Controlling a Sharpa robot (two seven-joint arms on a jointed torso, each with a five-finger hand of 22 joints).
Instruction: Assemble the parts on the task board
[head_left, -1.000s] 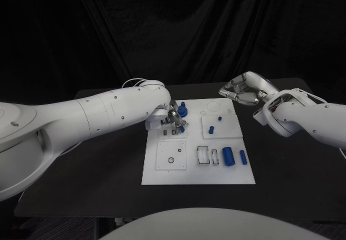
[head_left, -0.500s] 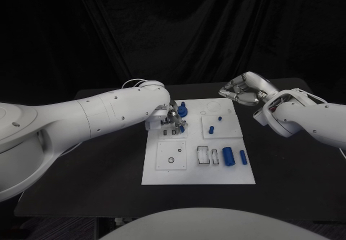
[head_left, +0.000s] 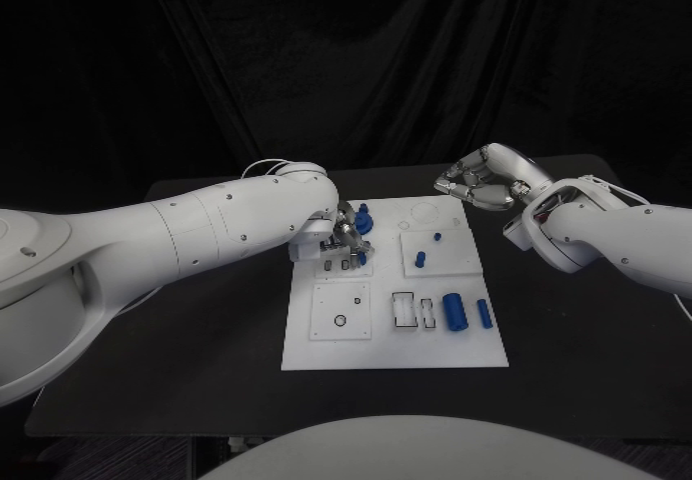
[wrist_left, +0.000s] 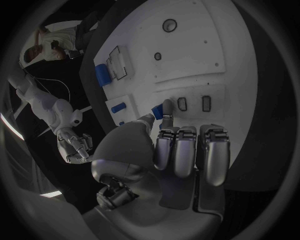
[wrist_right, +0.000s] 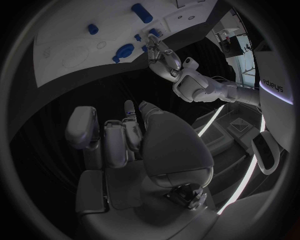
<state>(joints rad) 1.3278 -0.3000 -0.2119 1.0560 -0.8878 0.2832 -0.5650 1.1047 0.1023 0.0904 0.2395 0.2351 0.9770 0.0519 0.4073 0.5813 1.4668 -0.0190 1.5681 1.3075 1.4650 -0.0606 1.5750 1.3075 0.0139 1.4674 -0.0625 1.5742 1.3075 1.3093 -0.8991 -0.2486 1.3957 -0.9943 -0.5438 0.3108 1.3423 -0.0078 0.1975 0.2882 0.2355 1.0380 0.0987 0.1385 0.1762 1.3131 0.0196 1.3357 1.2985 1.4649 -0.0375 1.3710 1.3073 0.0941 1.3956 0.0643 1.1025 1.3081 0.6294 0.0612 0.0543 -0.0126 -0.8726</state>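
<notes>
The white task board (head_left: 397, 350) lies mid-table. My left hand (head_left: 343, 240) hovers low over its far left panel and pinches a small blue part (wrist_left: 157, 112) between thumb and a finger, close to two small slots (wrist_left: 182, 104). A blue knob (head_left: 364, 214) stands just beyond that hand. My right hand (head_left: 483, 184) hangs off the board's far right corner with its fingers curled in. Nothing shows between its thumb and a finger. Two small blue pegs (head_left: 421, 259) stand in the far right panel. A thick blue cylinder (head_left: 456, 312) and a slimmer one (head_left: 485, 314) lie at the near right.
A square panel with a small black ring (head_left: 340, 321) sits at the board's near left. Two framed rectangular recesses (head_left: 407, 309) lie beside the cylinders. Bare black table (head_left: 173, 370) surrounds the board.
</notes>
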